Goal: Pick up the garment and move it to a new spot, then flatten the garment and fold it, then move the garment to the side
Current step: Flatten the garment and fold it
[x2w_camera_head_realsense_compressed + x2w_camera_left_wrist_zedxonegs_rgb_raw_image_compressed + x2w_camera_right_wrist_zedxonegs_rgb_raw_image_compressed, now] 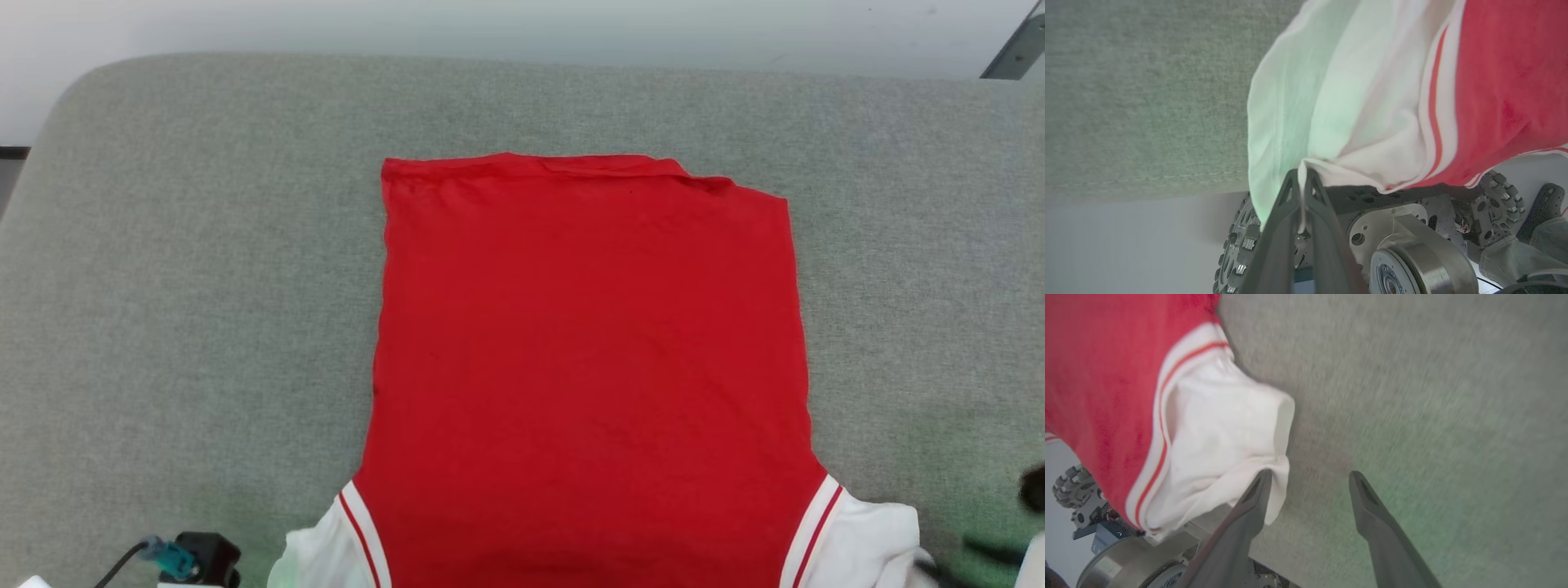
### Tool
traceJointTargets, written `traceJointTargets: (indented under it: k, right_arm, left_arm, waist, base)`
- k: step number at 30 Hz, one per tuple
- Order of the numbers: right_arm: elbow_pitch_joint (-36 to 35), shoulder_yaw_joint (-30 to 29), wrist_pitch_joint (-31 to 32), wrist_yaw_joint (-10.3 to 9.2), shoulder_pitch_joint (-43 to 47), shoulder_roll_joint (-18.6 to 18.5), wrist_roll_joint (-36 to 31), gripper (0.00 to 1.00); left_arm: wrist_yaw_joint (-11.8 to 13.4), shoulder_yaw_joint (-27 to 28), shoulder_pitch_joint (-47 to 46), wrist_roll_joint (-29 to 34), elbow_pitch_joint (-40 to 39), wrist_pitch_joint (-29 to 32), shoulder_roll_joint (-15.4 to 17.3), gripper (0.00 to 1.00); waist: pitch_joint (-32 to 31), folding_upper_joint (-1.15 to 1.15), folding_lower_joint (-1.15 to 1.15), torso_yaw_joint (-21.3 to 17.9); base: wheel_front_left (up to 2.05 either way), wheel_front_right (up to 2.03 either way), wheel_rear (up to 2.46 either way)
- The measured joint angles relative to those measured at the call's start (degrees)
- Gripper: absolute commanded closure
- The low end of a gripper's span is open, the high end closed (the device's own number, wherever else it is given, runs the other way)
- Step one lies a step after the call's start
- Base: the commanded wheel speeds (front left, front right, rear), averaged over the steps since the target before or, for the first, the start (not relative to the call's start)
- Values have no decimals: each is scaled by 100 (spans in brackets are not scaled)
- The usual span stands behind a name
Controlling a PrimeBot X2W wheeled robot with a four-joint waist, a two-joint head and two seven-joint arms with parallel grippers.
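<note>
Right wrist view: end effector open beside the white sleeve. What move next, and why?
Probably move the right end effector away to the far right corner of the red body and close: it is open, barely touching the cloth, while the left end effector is shut on the garment at its other sleeve.

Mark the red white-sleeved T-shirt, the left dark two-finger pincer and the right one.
red white-sleeved T-shirt (588, 351): head view, middle of red body.
left pincer (1301, 173): left wrist view, between tips shut on the T-shirt.
right pincer (1310, 473): right wrist view, gap between open tips.
</note>
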Motion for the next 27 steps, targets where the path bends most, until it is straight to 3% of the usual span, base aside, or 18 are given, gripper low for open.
traceJointTargets:
  k: [5,11,19,24,27]
  right_arm:
    - [-488,-672,108,-1,-505,107,-223,0]
    - [-290,-958,47,-1,-1957,862,-1188,0]
    - [1500,-364,-345,-1,-4009,1489,-1933,0]
    - [2513,21,-390,-1,-4729,1583,-1959,0]
    - [3317,411,-85,0,-5243,1661,-1677,0]
  left_arm:
    - [-22,-13,-106,133,-53,-1,-77,100]
    - [-124,-38,-399,350,-65,57,-223,100]
    - [-352,-120,-836,636,88,211,-506,100]
    - [-480,-154,-1031,713,223,258,-683,100]
    - [-624,-178,-1181,770,343,277,-855,100]
  waist:
    - [19,0,0,52]
    - [179,0,0,147]
    - [498,0,0,418]
    - [639,0,0,624]
    - [770,0,0,840]
  base:
    - [0,0,0]
    - [0,0,0]
    - [0,0,0]
    - [0,0,0]
    - [0,0,0]
